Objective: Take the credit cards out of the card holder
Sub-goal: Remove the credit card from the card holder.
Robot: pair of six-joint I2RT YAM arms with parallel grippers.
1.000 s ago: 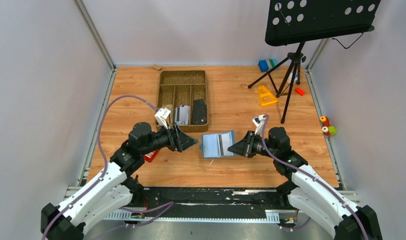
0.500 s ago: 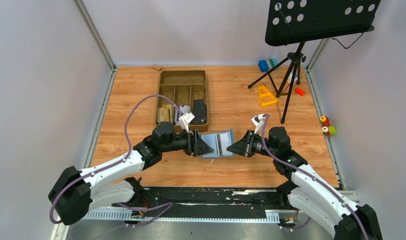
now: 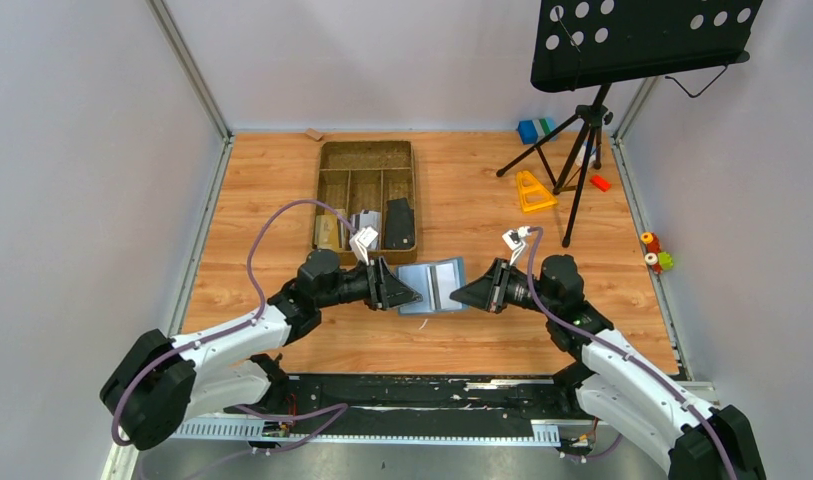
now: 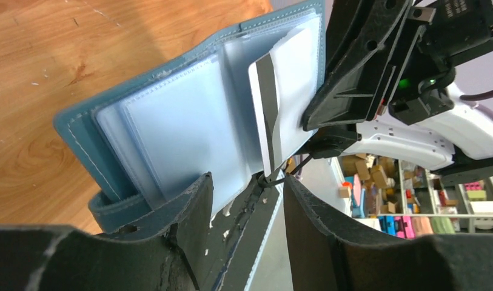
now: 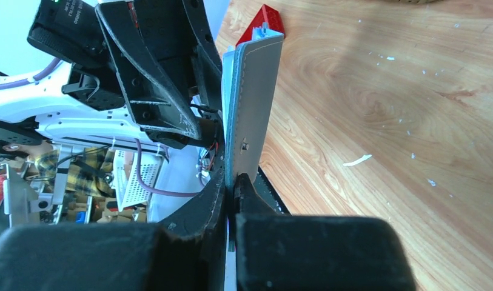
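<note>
The slate-blue card holder (image 3: 431,286) hangs open between my two grippers, lifted off the table. My right gripper (image 3: 464,293) is shut on its right edge, which shows edge-on in the right wrist view (image 5: 254,103) between the closed jaws (image 5: 234,189). My left gripper (image 3: 408,297) is open at the holder's left edge. In the left wrist view the pale blue pockets (image 4: 183,127) face me. A credit card with a dark stripe (image 4: 269,103) sticks out of the right pocket. My left gripper (image 4: 247,200) has one finger over the holder's near edge and grips nothing.
A brown divided tray (image 3: 322,190) stands behind the holder with cards (image 3: 362,228) and a dark object (image 3: 400,224) at its near end. A music stand tripod (image 3: 582,140), a yellow triangle (image 3: 534,190) and small blocks (image 3: 534,130) are at the back right. A red block (image 5: 262,18) lies beyond the holder.
My left arm has moved a little right at the holder's left edge, jaws open. The holder has shifted slightly left. The right arm has barely moved.
</note>
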